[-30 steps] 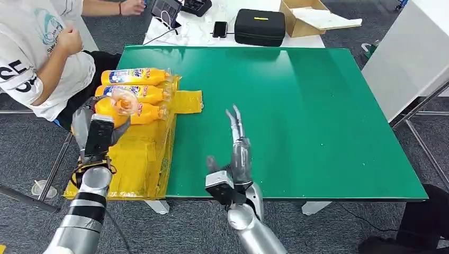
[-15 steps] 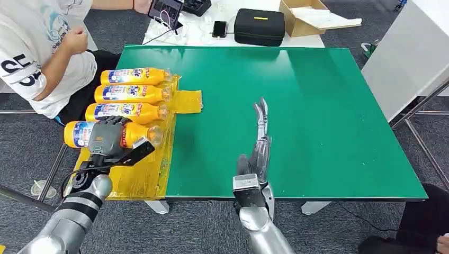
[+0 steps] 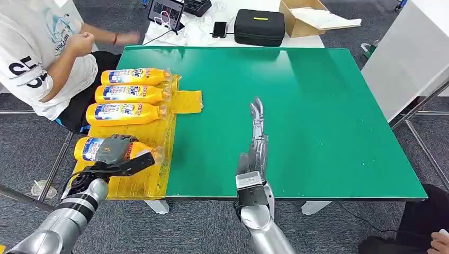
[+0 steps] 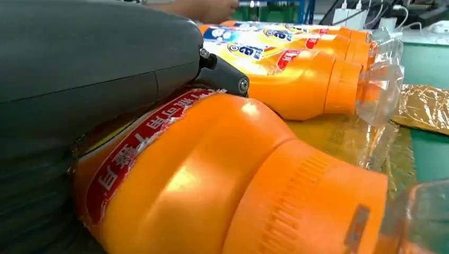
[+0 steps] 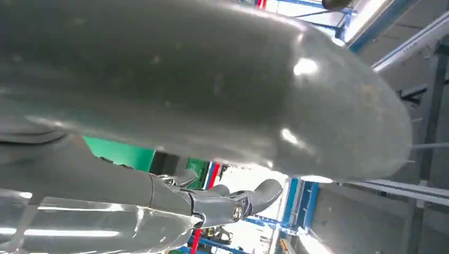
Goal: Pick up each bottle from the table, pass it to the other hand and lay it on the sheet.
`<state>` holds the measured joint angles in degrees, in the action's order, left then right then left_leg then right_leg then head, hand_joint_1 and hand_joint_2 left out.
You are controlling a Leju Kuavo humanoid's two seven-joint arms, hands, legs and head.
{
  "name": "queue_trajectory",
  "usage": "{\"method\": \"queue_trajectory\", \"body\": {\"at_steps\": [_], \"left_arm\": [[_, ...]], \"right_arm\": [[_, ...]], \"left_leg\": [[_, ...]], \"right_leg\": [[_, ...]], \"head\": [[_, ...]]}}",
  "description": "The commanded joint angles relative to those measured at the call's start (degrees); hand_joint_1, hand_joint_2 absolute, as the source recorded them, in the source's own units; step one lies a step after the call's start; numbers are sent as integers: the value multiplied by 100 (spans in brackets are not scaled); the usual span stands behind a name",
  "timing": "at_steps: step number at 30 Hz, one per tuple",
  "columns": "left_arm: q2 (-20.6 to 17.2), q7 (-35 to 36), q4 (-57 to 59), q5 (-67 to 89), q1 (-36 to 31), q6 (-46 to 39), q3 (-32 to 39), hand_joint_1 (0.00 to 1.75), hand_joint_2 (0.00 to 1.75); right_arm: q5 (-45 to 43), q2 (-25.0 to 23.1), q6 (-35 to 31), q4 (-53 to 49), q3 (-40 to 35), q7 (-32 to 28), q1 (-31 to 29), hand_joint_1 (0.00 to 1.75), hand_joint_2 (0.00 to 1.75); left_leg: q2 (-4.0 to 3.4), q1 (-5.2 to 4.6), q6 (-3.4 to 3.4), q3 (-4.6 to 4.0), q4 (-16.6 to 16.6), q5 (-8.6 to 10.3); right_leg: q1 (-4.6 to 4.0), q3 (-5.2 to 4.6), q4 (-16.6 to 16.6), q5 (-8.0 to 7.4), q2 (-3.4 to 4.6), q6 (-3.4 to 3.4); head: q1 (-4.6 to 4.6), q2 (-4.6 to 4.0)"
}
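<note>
- Meanwhile, the left hand point(image 3: 113, 151) gripped an orange bottle point(image 3: 92, 148) lying on its side on the yellow sheet point(image 3: 138, 180), at the table's point(image 3: 317, 106) near-left corner.
- Three more bottles point(image 3: 126, 94) lay side by side on the sheet beyond it, caps toward the table's middle.
- The right hand point(image 3: 256, 138) hovered over the green table, fingers stretched straight and holding nothing.
- From the left wrist, the held bottle's shoulder point(image 4: 212, 174) loomed close, with a neighbouring bottle point(image 4: 302, 79) just beside it.
- A person point(image 3: 42, 53) in a white shirt sat at the table's far-left side.
</note>
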<state>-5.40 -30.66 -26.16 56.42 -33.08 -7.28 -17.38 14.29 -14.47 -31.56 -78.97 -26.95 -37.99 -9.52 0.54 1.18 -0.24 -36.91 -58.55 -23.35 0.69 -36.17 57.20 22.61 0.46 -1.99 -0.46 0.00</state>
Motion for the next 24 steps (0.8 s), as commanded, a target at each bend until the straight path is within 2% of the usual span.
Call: {"method": "queue_trajectory", "body": {"at_steps": [1, 8, 9, 10, 11, 12, 24], "left_arm": [[-11, -3, 680, -79, -128, 490, -1, 175, 175], [-14, 28, 713, -97, -133, 595, -18, 173, 175], [-19, 26, 711, -113, -143, 651, -16, 28, 175], [-11, 23, 713, -159, -142, 707, 12, 5, 175], [-21, -34, 702, -249, -132, 875, 35, 0, 175], [-46, -158, 678, -395, -100, 1124, 93, 0, 0], [-230, -595, 558, -824, 13, 1872, 96, 0, 0]], "right_arm": [[-52, 33, 124, 760, -132, 69, -321, 0, 0], [-75, -2, 176, 874, -133, 91, -339, 0, 0], [-73, -4, 184, 907, -137, 89, -346, 0, 0], [-67, -8, 192, 926, -136, 90, -349, 0, 0], [-68, -20, 216, 960, -124, 95, -354, 0, 0], [-88, -38, 256, 1036, -106, 110, -362, 0, 0], [-196, -93, 363, 1280, -38, 37, -407, 0, 0]], "left_leg": [[-19, -2, 6, 32, 8, -6], [-18, -3, 2, 42, 10, -2], [-15, -3, 2, 39, 9, -1], [-23, -3, 5, 50, 12, -3], [-29, -2, 7, 59, 15, -6], [-25, -4, 5, 54, 14, -3], [-8, -4, 1, 53, 11, 1]], "right_leg": [[-1, 26, -8, 1, 12, 6], [0, 37, -8, -1, 12, 4], [1, 35, -6, 0, 10, 3], [0, 44, -11, -1, 16, 5], [-3, 53, -15, -1, 18, 8], [0, 46, -12, -2, 17, 6], [2, 53, -6, 0, 3, 6]], "head": [[2, 0], [0, 0], [0, 0], [2, 0], [0, 0], [0, 0], [0, 0]]}}
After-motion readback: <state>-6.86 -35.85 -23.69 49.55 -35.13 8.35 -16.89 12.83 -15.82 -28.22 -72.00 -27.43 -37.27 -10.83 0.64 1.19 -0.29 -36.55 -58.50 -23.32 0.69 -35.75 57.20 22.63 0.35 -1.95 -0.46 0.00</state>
